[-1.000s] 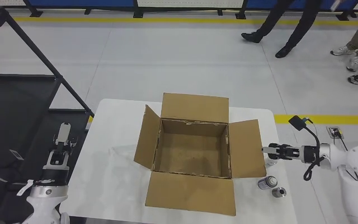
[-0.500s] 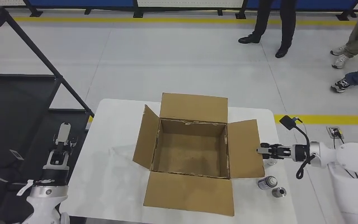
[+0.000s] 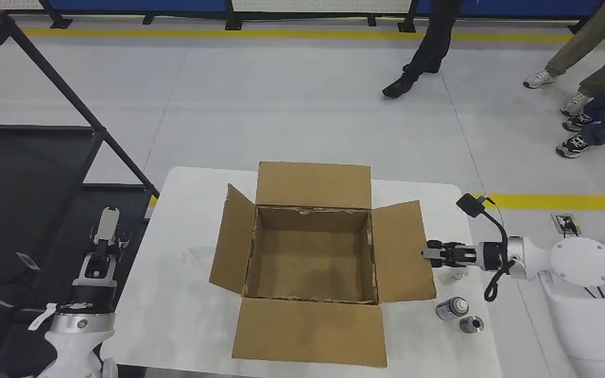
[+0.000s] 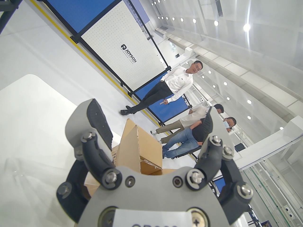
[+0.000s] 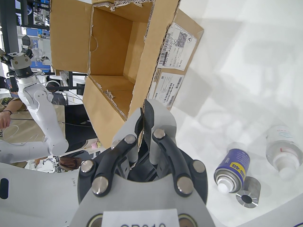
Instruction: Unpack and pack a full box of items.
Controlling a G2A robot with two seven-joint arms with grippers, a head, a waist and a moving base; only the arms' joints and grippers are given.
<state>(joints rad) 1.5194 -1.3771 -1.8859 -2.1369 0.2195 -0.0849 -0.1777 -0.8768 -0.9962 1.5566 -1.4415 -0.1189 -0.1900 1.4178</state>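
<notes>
Pinching box flap (image 5: 153, 48) edge in right end effector (image 5: 143, 113), narrow grip; open box (image 3: 307, 265) straight ahead. Close beside on counter (image 3: 180, 274): spray can (image 5: 234, 166). Far across box, left end effector (image 4: 152, 112) wide, empty.

Matt corrugated cardboard box (image 3: 312, 184), ragged-edged; smooth glossy table (image 3: 180, 283); brushed metal cylinder (image 5: 247, 191); translucent plastic bottle (image 5: 281, 147).

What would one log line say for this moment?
right pincer: shut on brown cardboard box flap | left pincer: open, holding nothing
</notes>
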